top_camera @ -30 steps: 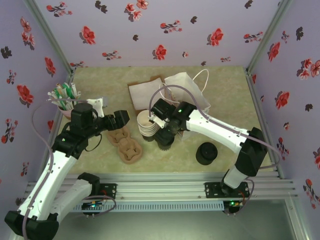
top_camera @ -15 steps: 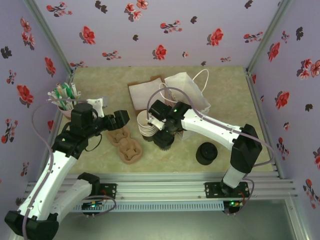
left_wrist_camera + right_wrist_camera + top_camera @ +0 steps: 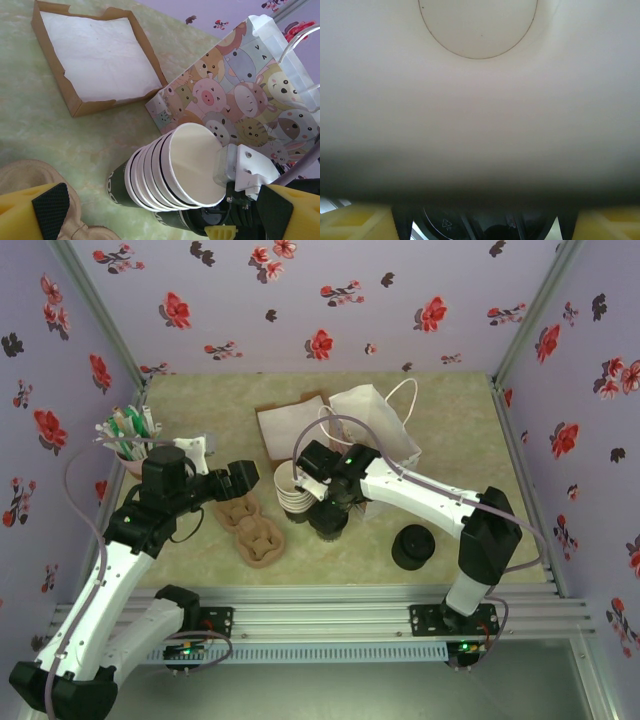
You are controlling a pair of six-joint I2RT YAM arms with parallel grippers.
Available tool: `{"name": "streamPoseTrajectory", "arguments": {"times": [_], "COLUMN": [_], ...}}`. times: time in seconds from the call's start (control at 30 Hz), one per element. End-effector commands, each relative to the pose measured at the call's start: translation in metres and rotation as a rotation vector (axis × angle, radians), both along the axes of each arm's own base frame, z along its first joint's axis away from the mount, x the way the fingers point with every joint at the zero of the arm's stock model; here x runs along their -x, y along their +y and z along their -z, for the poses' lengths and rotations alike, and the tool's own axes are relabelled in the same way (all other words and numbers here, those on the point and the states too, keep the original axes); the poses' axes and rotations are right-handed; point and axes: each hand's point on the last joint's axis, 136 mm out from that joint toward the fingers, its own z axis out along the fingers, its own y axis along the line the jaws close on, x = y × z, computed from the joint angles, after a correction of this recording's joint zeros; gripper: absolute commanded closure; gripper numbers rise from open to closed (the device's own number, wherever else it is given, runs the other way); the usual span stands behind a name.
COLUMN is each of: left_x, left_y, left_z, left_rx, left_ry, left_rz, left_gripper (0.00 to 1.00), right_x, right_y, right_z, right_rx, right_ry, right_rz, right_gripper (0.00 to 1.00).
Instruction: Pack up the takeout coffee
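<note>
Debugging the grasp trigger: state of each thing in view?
takeout coffee: upright, lidded, beside the cup stack
cup stack: nested, lidless, upright
gift bag: upright, mouth open
lid pile: stacked, standing apart
left claw: open, empty
right claw: straddles the coffee's lid, grip unclear

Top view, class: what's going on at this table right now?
The right arm has its jaws down over the lidded coffee, beside the stack of empty cups; whether they grip it is unclear. The left arm holds its jaws open above the pulp carrier. The coffee is not yet in the bag behind it.
</note>
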Motion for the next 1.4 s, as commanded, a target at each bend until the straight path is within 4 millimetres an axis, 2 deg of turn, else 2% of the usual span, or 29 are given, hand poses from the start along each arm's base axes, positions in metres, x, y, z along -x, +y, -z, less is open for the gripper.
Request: {"name": "streamPoseTrajectory", "arguments": {"times": [0.0,0.23,0.5,0.77,1.1,1.37], "left_x": [-0.001,-0.001,-0.001,-0.002,-0.001,0.0], "left_y": [-0.003,-0.003,-0.003,-0.004,-0.005,-0.005], "left_z": [-0.003,-0.004,-0.004,-0.004,-0.005,-0.005], "left_rx": [0.023,0.025,0.027,0.033,0.035,0.036], "left_ry": [-0.006,-0.009,-0.011,-0.011,-0.012,-0.012], "left_rz": [0.007,0.007,0.008,0.009,0.012,0.011], "left_gripper": [0.01,0.01,0.01,0.01,0.01,0.01], "right_x": [-0.001,0.003,0.006,0.012,0.018,0.016], "right_y": [-0.003,-0.007,-0.02,-0.024,-0.014,-0.015], "right_z": [0.003,0.001,-0.001,-0.007,-0.008,-0.007], "right_rx": [0.014,0.032,0.059,0.028,0.012,0.025], "right_ry": [0.005,-0.001,0.001,0.008,0.008,-0.004], "right_rz": [0.009,0.051,0.201,0.333,0.307,0.297], "right_gripper": [0.29,0.29,0.27,0.25,0.19,0.14]}}
